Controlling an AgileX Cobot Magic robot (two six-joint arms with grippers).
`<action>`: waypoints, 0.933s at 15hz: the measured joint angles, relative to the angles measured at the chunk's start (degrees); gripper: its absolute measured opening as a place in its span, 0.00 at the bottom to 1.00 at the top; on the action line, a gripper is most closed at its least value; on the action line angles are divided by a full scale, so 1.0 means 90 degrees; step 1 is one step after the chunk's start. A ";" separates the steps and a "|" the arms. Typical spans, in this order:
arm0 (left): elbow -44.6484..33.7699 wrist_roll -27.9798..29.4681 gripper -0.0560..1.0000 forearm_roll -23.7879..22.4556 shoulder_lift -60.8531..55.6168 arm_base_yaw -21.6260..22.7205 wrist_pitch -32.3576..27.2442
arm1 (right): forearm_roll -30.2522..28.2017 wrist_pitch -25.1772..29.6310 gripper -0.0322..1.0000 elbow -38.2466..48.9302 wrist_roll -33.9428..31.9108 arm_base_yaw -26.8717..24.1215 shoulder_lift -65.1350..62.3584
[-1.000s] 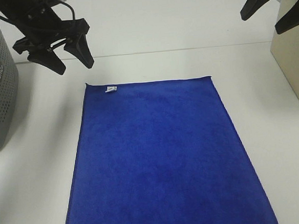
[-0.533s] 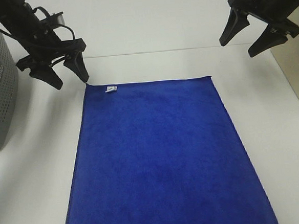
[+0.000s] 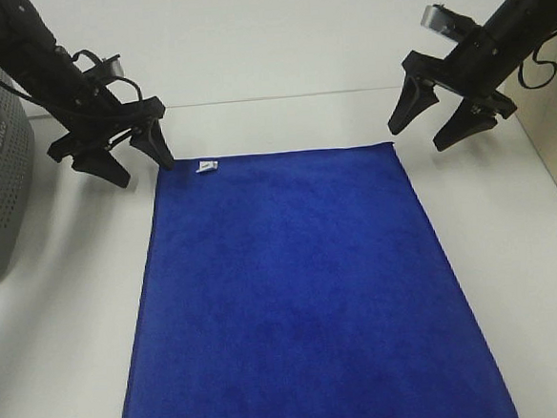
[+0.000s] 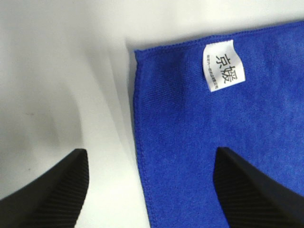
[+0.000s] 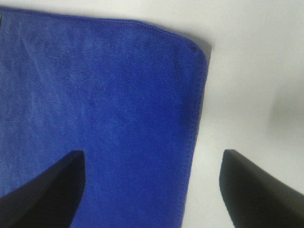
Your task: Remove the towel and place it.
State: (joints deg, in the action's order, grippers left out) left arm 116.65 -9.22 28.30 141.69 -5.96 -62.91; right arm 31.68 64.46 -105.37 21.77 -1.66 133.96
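White table (image 3: 66, 310) bears the towel (image 3: 299, 294) flat, long axis toward camera.

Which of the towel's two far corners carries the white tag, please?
The one by the left end effector: the tag lies just inside it. By the right end effector the towel is plain blue.

towel (image 3: 299, 294) — royal blue, white tag (image 4: 224, 65)
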 joint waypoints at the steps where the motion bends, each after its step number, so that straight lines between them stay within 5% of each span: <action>1: 0.0000 -0.0006 0.69 0.0013 0.0064 0.0013 0.0057 | 0.0025 -0.0102 0.77 0.0000 0.0045 0.0000 0.0115; 14: 0.0076 -0.0388 0.69 0.0350 0.0350 0.0032 0.0427 | 0.0414 -0.0420 0.75 -0.0503 0.0166 -0.0172 0.0923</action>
State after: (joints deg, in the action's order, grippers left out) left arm 117.34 -12.72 31.46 144.84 -5.67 -59.07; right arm 35.41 60.68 -109.89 23.26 -3.21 142.27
